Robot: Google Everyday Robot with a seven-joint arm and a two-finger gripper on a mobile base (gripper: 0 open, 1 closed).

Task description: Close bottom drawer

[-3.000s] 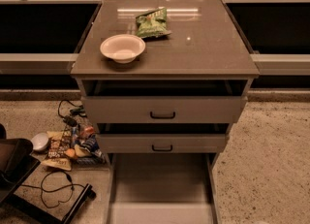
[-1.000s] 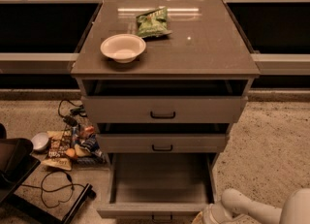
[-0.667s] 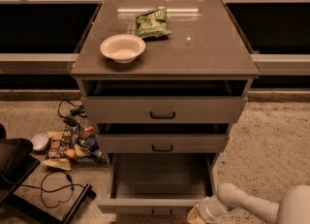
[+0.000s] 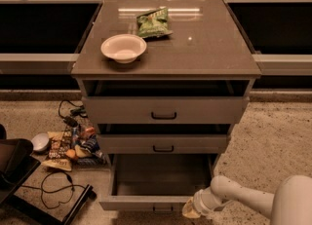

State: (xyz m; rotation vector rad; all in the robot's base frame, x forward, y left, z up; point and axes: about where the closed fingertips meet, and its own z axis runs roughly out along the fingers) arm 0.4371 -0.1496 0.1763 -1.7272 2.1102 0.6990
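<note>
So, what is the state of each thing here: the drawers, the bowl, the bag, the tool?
bottom drawer: pulled far out, empty.
middle drawer: slightly open.
top drawer: partly open.
bowl: upright and empty, on the cabinet top.
bag: lying flat on the cabinet top.
tool: low, at the right end of the bottom drawer's front.

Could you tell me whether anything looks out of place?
Snack packets and cables lie strewn on the floor left of the cabinet; the bottom drawer stands wide open, the gripper at its front's right end.
</note>
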